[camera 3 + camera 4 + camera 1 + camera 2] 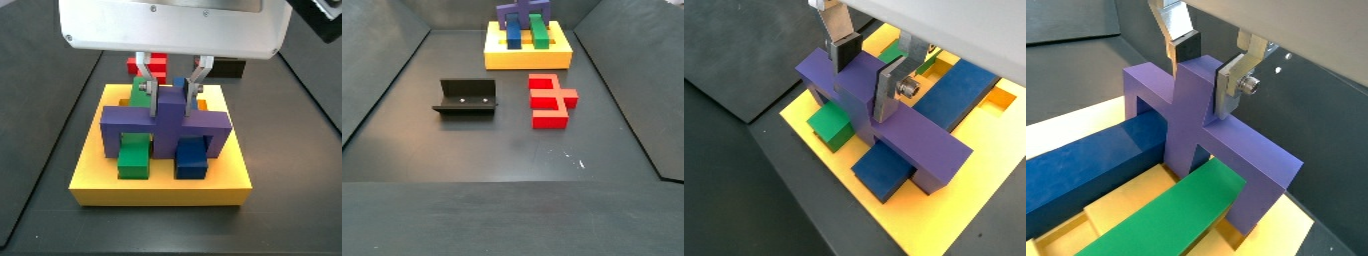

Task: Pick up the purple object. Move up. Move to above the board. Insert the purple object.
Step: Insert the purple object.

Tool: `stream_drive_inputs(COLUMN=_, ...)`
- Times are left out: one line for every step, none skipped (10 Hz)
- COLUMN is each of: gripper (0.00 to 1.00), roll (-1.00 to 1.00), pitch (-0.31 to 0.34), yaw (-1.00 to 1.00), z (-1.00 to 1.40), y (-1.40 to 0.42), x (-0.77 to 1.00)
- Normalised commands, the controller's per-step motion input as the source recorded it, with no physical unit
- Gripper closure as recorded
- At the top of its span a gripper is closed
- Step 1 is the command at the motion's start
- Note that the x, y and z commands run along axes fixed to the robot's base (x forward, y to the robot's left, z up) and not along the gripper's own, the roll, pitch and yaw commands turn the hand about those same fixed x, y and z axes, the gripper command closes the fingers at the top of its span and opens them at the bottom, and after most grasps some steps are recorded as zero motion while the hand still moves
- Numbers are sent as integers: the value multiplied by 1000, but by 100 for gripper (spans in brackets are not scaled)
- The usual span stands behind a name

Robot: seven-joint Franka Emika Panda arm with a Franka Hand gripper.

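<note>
Purple object [168, 128] sits on the yellow board [160, 185], directly below the gripper [170, 92], bridging across the green bar [135, 157] and blue bar [191, 159]. Gripper fingers [887, 88] stand either side of the piece's raised middle stub in both wrist views, set narrowly; whether the pads press it cannot be told. Red stepped block [549, 100] and fixture [466, 97] lie on the floor, well apart from the gripper.
</note>
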Motion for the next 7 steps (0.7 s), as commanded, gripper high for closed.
stream_drive_inputs(gripper=100, roll=-500, pitch=-79, yaw=-34, z=-97, y=189, x=40)
stream_drive_inputs(gripper=100, roll=-500, pitch=-51, yaw=-131, z=-17, y=0, x=211)
stream_drive_inputs(gripper=100, roll=-349, pitch=-56, yaw=-117, z=0, y=-46, x=157)
stream_drive_inputs(gripper=100, roll=-171, pitch=-51, yaw=-74, z=9, y=-57, x=0)
stream_drive_inputs(gripper=100, roll=0, pitch=-69, yaw=20, z=-57, y=0, x=-220)
stream_drive_inputs(gripper=100, roll=0, pitch=-150, yaw=0, z=-117, y=0, x=-89)
stream_drive_inputs(gripper=100, roll=-293, pitch=-297, yaw=-203, z=-51, y=51, x=-63)
